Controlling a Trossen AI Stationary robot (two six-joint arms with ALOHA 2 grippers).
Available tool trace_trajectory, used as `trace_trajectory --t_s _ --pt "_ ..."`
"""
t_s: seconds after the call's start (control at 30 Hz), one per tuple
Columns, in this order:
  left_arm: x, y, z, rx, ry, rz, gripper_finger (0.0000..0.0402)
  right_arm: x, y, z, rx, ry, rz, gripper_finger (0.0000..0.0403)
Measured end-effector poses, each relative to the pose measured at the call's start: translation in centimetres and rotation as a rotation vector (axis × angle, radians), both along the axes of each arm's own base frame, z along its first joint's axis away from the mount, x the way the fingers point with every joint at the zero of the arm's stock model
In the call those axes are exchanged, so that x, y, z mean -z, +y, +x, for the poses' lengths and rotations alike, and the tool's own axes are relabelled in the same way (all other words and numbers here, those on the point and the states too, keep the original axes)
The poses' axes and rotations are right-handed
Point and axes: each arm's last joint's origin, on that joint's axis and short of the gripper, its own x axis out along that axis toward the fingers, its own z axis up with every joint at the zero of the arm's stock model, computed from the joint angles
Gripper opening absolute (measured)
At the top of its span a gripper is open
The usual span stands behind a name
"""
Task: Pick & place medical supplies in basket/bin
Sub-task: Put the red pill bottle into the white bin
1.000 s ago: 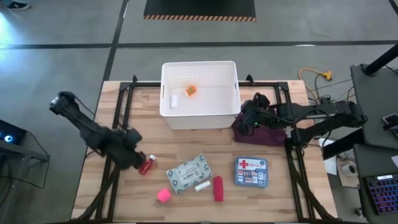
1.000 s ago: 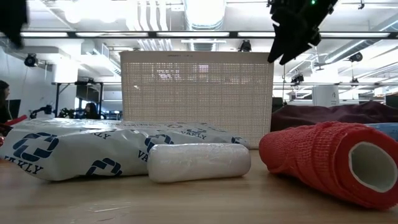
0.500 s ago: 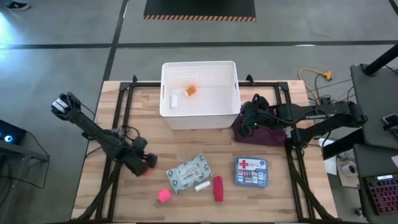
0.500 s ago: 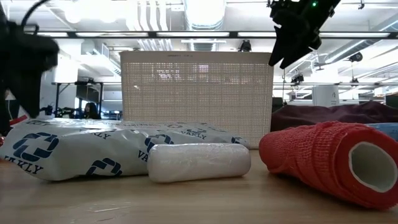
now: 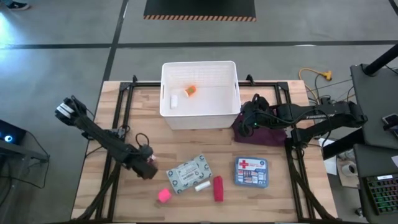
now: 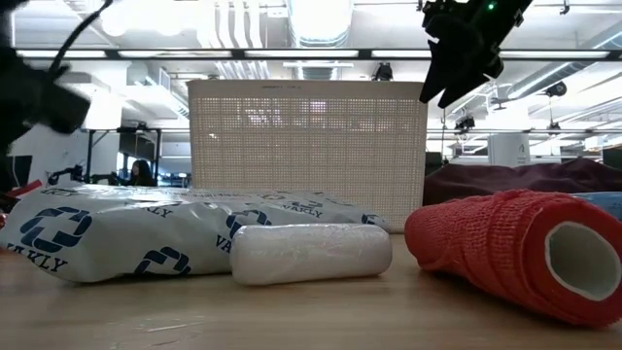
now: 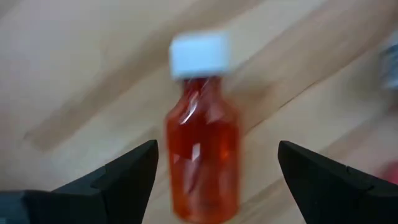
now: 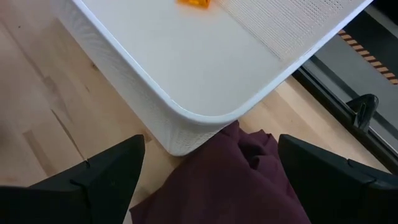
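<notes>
The left gripper (image 7: pixel 214 177) hovers, jaws apart, over the red bottle (image 7: pixel 202 152) lying near the table's front-left; light, rigid and likely slippery, it should be gripped across its body, below the white cap (image 7: pixel 199 55).

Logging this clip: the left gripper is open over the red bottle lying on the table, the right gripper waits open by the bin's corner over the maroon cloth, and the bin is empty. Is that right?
One thing is off: the bin is not empty. The high view shows an orange item and a small white item inside. The left gripper over the red bottle, the right gripper and the maroon cloth are as stated.
</notes>
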Motion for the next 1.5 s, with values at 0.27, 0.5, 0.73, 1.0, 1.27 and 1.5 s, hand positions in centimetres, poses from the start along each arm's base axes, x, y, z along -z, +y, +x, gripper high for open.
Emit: trace_trajectory --t_s 0.27,0.5,0.73,1.0,1.27,1.5 --pt "2.2 -0.7 0.8 -0.001 0.053 -0.001 0.0309 0.0 0.0 0.0 0.001 0.002 -0.005 0.0359" --pt "2.7 -0.6 0.7 -0.003 0.073 0.023 0.0241 0.0 0.0 0.0 0.000 0.002 -0.006 0.0359" --pt "1.3 -0.4 1.0 -0.021 -0.014 0.058 0.0164 0.0 0.0 0.0 0.001 0.003 -0.010 0.0359" --pt "-6.8 1.0 1.4 -0.169 -0.282 0.366 0.0159 -0.1 -0.2 -0.1 0.028 0.003 -0.057 0.0359" --pt "-17.0 4.2 3.1 -0.156 -0.581 0.778 0.0160 -0.3 -0.2 -0.1 0.028 0.009 -0.090 0.0359" --pt "-19.7 12.2 7.5 -0.002 -0.490 0.978 0.0160 -0.3 -0.2 -0.1 0.026 0.010 -0.093 0.0359"
